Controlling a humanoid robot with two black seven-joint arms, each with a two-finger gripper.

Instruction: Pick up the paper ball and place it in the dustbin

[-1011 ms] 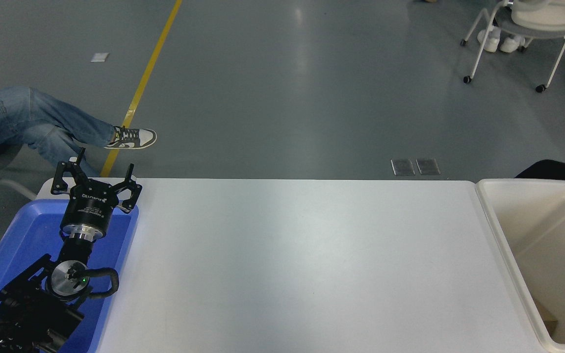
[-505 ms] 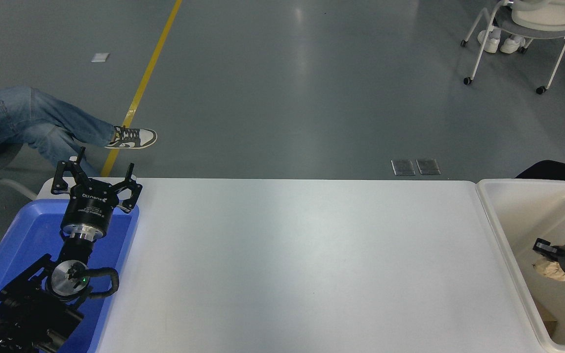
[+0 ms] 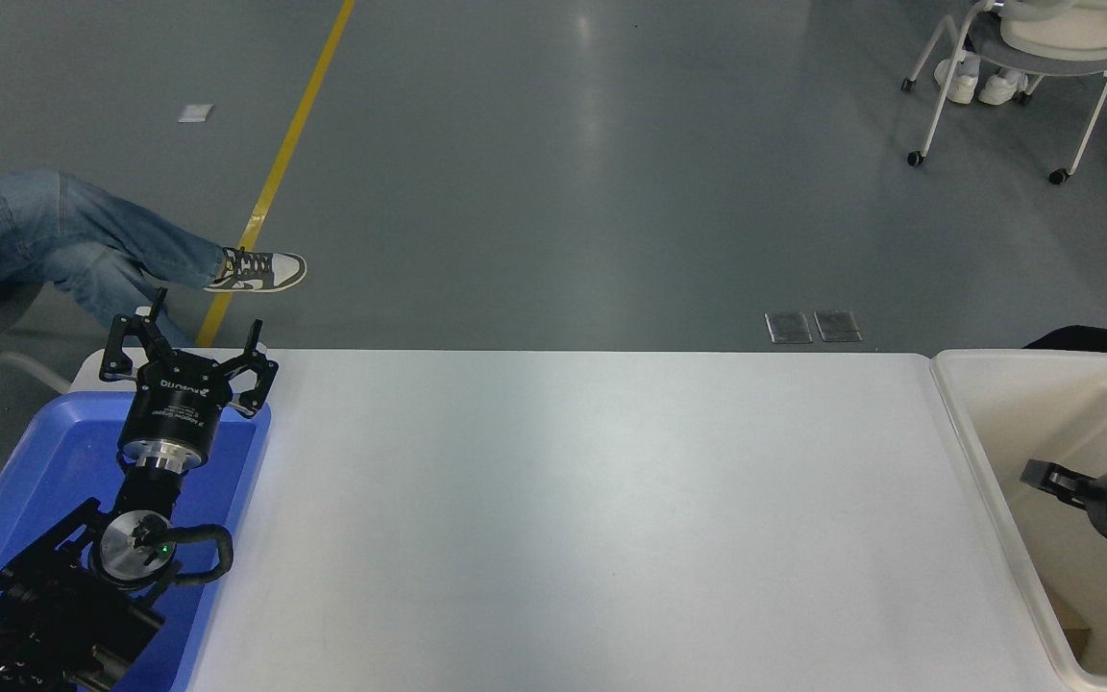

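The dustbin (image 3: 1034,358), a cream tub with a thick rim, stands at the table's right end. My right gripper (image 3: 1044,477) reaches in from the right edge and hangs over the inside of the tub, pointing left. No paper ball shows in it or anywhere else; the ball is out of sight. My left arm is parked at the lower left over the blue tray, its gripper (image 3: 186,348) open and empty.
The blue tray (image 3: 54,452) lies at the table's left end under the left arm. A small tan scrap (image 3: 1077,632) lies on the tub's floor. A person's legs (image 3: 83,240) stretch out beyond the table's far left. A wheeled chair (image 3: 1034,58) stands far right.
The right gripper came into the tub from the right edge with the tan paper ball under it, then moved a little left and down. The ball no longer shows. The left arm has not moved.
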